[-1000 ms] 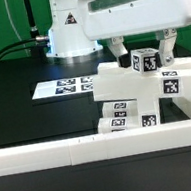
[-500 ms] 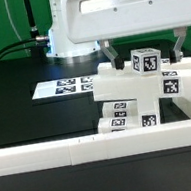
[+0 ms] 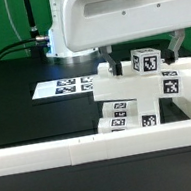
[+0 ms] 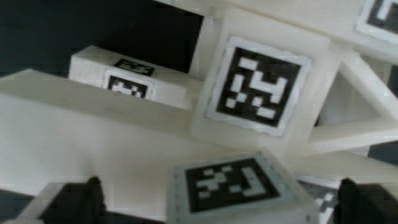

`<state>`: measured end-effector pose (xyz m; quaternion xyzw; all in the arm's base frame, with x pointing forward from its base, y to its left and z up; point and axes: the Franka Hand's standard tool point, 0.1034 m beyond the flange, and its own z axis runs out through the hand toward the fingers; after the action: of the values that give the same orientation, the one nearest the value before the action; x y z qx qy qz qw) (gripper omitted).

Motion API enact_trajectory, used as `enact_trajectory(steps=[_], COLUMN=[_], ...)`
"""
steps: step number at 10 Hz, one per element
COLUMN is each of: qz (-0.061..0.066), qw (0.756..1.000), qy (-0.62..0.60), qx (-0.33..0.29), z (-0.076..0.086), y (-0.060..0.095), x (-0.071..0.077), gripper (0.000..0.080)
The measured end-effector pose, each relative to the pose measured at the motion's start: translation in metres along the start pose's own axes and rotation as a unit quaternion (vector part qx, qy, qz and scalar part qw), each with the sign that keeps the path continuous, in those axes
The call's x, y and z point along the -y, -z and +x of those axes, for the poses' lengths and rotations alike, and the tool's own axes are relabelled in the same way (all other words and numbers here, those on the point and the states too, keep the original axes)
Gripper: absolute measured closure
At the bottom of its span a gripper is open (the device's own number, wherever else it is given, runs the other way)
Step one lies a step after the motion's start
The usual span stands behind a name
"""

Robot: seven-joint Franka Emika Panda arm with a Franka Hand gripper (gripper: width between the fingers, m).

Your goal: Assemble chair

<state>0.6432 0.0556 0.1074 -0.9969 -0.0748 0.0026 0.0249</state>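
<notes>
The tool (image 3: pixel 146 58) hangs with jaws spread wide, straddling the tagged cube block (image 3: pixel 145 65) atop the half-built chair (image 3: pixel 135 102) at 4 o'clock on the worktop (image 3: pixel 22 122), against the white rail (image 3: pixel 53 152). Likely step: gripping this block, which calls for a square, centred close.

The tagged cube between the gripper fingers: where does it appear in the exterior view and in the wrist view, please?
Exterior view: the cube stands high among the white chair parts, toward the exterior view's right, below the arm.
Wrist view: the cube is nearest the camera, tag toward it.
Shared landmark: the dark fingers, one on each side of the cube.
</notes>
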Motion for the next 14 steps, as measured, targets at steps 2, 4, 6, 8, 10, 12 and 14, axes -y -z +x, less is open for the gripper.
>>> enact_trajectory(steps=[2,4,6,8,10,12,14], qz=[-0.003,-0.003,-0.003,-0.003,0.0,0.004,0.008], qw=[0.999,0.999,0.999,1.0,0.998,0.985,0.966], qy=[0.052,0.048,0.038,0.019,-0.063,-0.171,-0.258], qx=[0.001,0.001,0.001,0.001,-0.001,-0.019,-0.03], z=[-0.0005,-0.0005,-0.0005,-0.0005,-0.0002,-0.0001,0.0001], y=[-0.0005,-0.0005,-0.0005,-0.0005,-0.0008,-0.0009,-0.0009], x=[-0.0008,-0.0011,-0.0011,-0.001,-0.0004,-0.0007,-0.0003], gripper=[0.0151,0.0422,0.0536,0.0534,0.0534,0.0534,0.0534])
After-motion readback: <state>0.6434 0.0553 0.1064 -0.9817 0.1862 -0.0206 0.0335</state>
